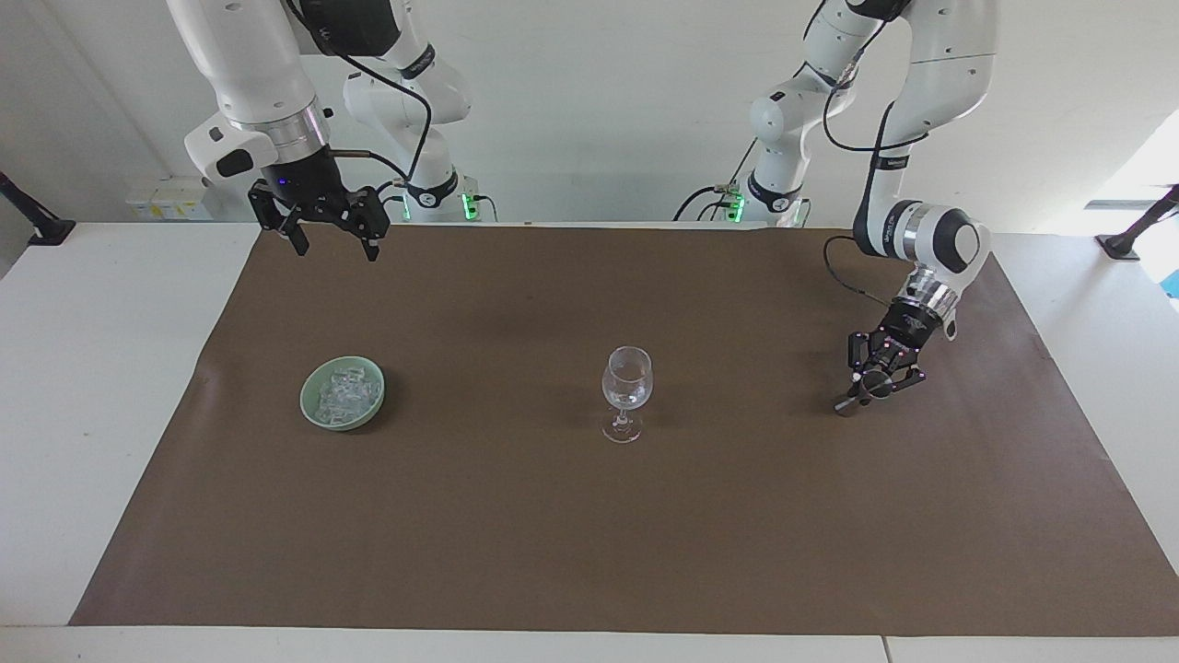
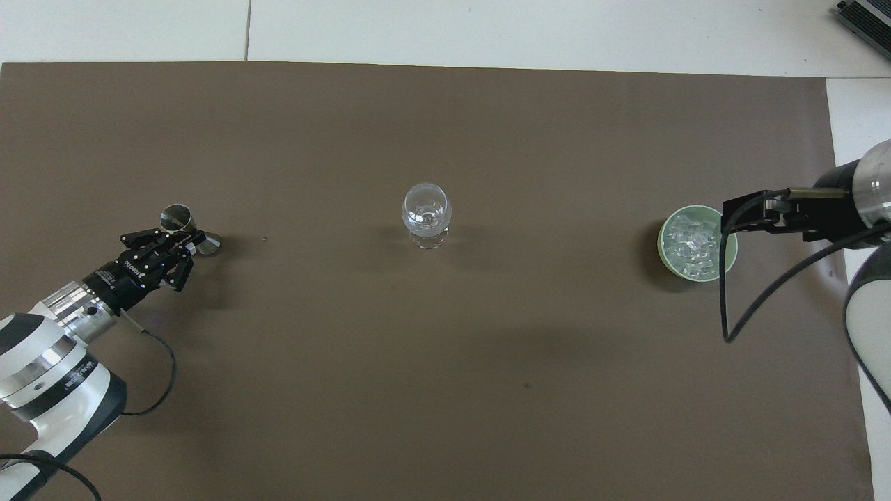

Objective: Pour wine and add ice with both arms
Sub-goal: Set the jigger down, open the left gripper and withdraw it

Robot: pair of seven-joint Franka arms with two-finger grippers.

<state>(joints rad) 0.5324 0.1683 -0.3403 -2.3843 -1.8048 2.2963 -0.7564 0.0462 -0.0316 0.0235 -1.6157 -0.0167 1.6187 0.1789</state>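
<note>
Your left gripper [image 1: 875,385] is low over the brown mat [image 1: 589,552] at the left arm's end of the bench, its jaws clamped on the waist of a small metal jigger [image 2: 182,224] that lies tilted, one cup end close to the mat. The wine glass [image 1: 626,391] stands upright mid-mat, well apart from it, and looks to have liquid in its bowl already. So you appear to be at the tail of the pouring step, setting the measure down.

Your right gripper [image 1: 320,224] waits high near the ice bowl, jaws apart and empty. The ice [image 1: 343,394] sits heaped in the green bowl [image 1: 309,405] toward the right arm's end of the bench, level with the glass.

Next, you likely need to release the jigger cleanly, then bring the right gripper down into the bowl for a cube. The cubes are small and slippery, so pinch squarely.
</note>
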